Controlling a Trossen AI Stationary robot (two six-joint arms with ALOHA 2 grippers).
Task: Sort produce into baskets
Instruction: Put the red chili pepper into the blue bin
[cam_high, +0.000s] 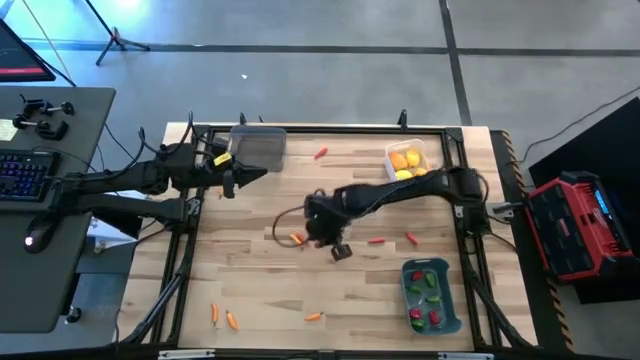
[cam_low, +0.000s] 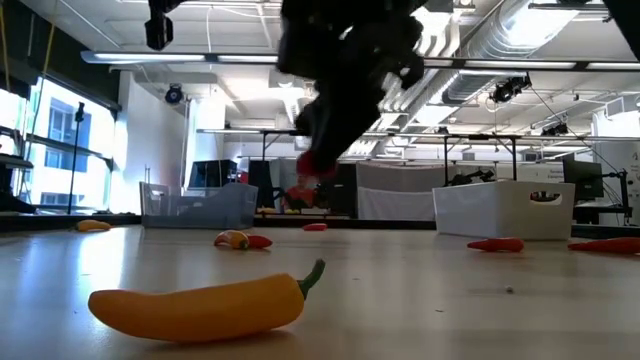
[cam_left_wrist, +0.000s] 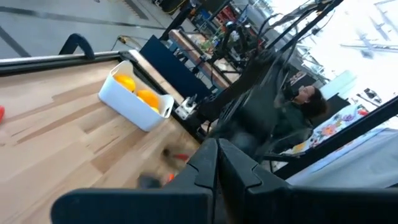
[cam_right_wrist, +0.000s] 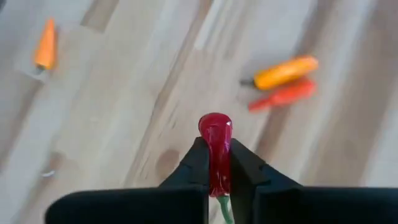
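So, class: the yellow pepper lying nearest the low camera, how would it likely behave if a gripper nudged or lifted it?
The yellow pepper is long, rounded and slightly curved, so a nudge would probably spin or roll it. Its glossy skin suggests it might slip between fingers. It looks like a moulded toy, so it is probably stiff and light.

Open desk (cam_high: 250, 290) surface across centre and near-left area. Obstructions: clear basket (cam_high: 258, 146) far left, white basket (cam_high: 408, 160) far right, blue basket (cam_high: 432, 295) near right; scattered carrots (cam_high: 223, 317) and peppers (cam_high: 393, 240) lying low between.
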